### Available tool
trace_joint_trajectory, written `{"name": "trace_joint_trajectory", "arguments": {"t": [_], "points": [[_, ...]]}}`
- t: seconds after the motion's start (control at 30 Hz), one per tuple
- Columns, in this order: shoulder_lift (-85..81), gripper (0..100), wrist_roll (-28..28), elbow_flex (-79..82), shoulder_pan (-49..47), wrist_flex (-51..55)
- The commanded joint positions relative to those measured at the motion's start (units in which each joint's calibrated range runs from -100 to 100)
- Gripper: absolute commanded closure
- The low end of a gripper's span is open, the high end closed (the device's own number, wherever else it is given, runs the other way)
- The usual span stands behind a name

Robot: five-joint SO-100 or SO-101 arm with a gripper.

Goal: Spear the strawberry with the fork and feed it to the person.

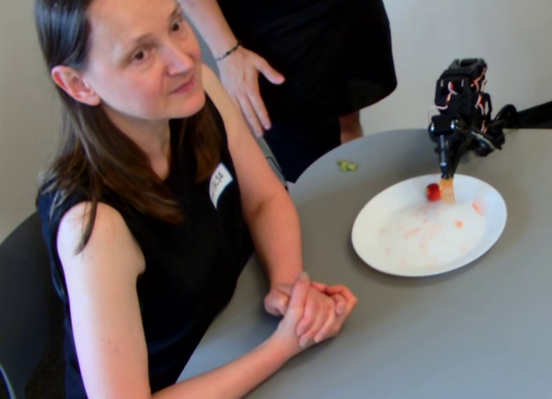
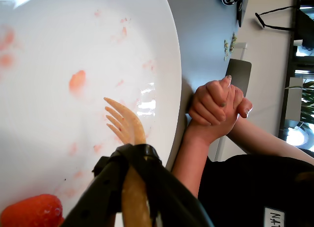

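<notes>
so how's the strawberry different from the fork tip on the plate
The strawberry is bright red and roundish; the fork is pale orange-tan, with thin pointed tines. The strawberry lies loose on the white plate; the fork is fixed to the black arm. Both are small and sit over the plate, side by side, not yet joined.

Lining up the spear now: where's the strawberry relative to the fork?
In the fixed view the strawberry sits on the white plate's far rim, just left of the fork. In the wrist view it lies at bottom left, unspeared.
</notes>
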Motion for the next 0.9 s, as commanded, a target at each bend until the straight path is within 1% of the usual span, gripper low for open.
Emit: {"name": "trace_joint_trajectory", "arguments": {"t": [0.0, 0.67, 0.7, 0.73, 0.8, 0.87], "points": [[-0.5, 99, 0.33, 0.09, 0.37, 0.39], [-0.92, 99, 0.43, -0.18, 0.75, -0.05], [-0.75, 99, 6.31, -6.13, 0.82, 1.52], [-0.67, 99, 10.34, -10.46, 0.82, 4.04], [-0.41, 99, 13.44, -20.83, 0.9, 9.35], [-0.33, 99, 13.6, -27.5, 0.9, 10.92]]}}
